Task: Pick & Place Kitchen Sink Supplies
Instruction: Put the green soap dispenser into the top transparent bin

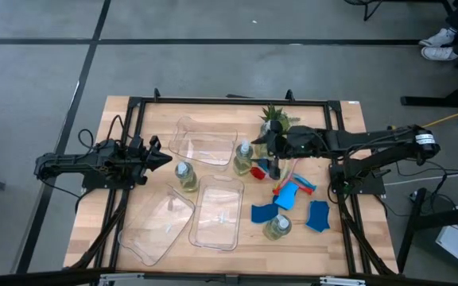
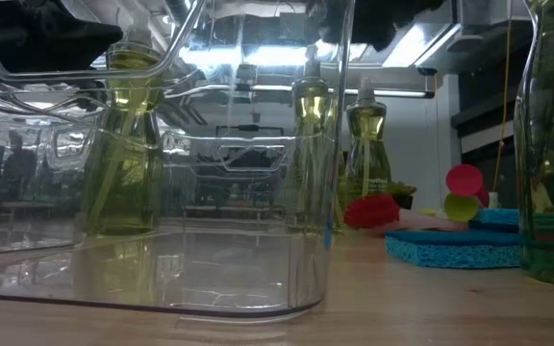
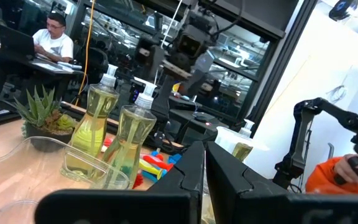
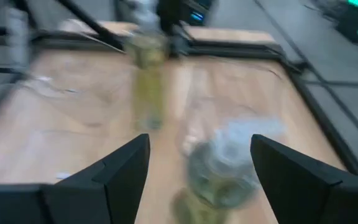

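Four clear pump bottles of yellow-green liquid stand upright on the table: one (image 1: 185,175) just right of my left gripper (image 1: 164,160), one (image 1: 243,158) under my right gripper (image 1: 265,144), one by a potted plant, one (image 1: 277,227) near the front edge. My left gripper (image 3: 204,152) is shut and touches nothing. My right gripper (image 4: 199,142) is open, with its fingers on either side above a bottle's pump top (image 4: 224,163), apart from it. Blue sponge pieces (image 1: 263,213) (image 1: 318,216) and red and blue brushes (image 1: 283,171) lie flat, right of centre.
Three clear trays lie on the table: one at the far middle (image 1: 203,141), two near the front (image 1: 217,211) (image 1: 159,227). A small potted plant (image 1: 275,119) stands behind my right gripper. People sit in the room beyond the table (image 3: 51,40).
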Controlling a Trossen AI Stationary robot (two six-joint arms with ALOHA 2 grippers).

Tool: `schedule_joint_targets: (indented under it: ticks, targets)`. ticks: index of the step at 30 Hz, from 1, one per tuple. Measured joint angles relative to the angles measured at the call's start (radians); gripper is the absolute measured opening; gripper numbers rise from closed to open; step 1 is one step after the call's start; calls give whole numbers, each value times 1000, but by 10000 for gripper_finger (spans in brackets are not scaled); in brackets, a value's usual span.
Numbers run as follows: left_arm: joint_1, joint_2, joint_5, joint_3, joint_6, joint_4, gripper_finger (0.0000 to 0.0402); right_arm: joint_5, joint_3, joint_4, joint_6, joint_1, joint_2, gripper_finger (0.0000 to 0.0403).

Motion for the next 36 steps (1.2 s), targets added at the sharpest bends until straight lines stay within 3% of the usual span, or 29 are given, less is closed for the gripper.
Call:
schedule_joint_targets:
  ticks: [4,20,27,31,36]
  targets:
    - [0,0,0,0,0,0,10,76,-48,76,24,0,0,277]
    - [0,0,0,0,0,0,12,120,-77,226,51,-13,134,277]
    - [0,0,0,0,0,0,11,124,-77,237,68,-21,137,273]
    - [0,0,0,0,0,0,11,124,-77,230,84,-21,136,240]
    - [0,0,0,0,0,0,10,119,-77,235,87,-20,136,160]
